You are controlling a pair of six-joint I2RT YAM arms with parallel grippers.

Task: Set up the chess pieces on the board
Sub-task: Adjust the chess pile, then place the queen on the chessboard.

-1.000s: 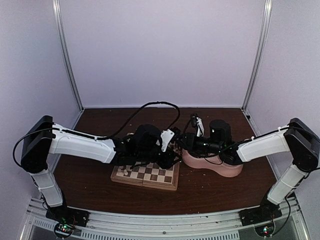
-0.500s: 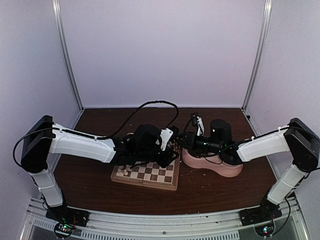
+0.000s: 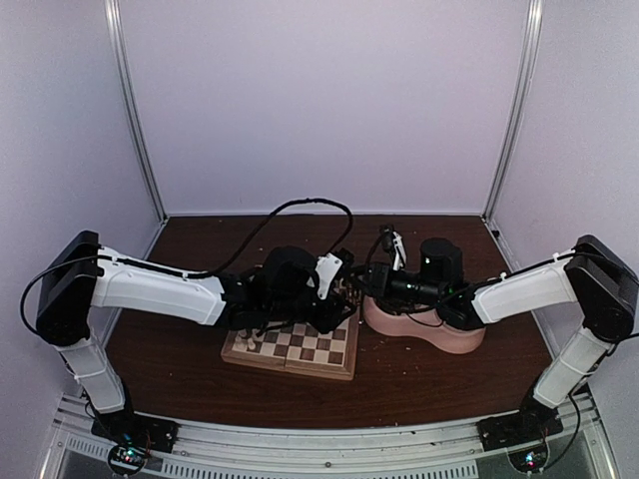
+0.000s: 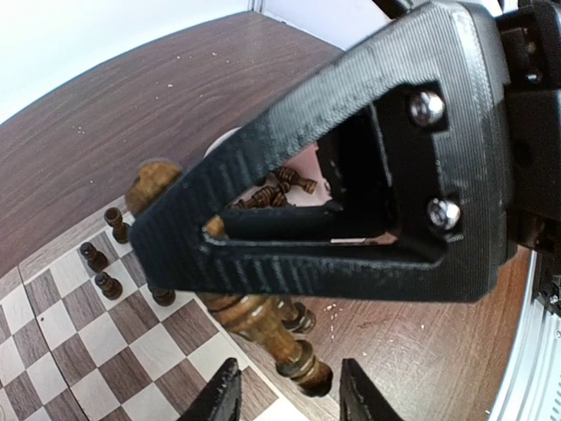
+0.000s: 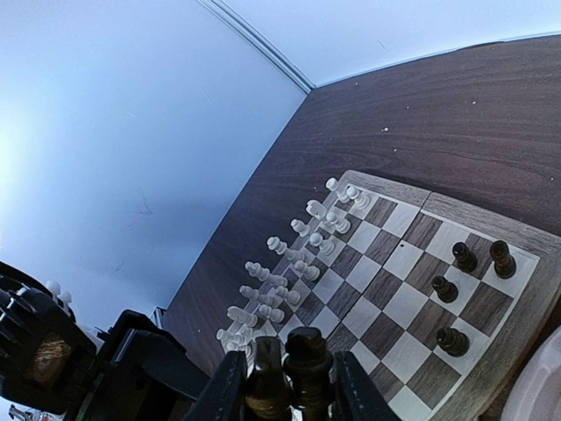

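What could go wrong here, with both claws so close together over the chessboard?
The right gripper pinches what look like two dark pieces together; one may slip onto the board. The left gripper sits open right beside them, so the grippers might bump. A dropped piece could topple the crowded cream pieces.

chess pieces on the board, bowl just right of it

The board is showing light and dark brown checks inside a tan rim. The cream pieces are standing pale along its left side, the dark brown pieces on its right. The double bowl is glowing pink against the dark woodgrain bench.
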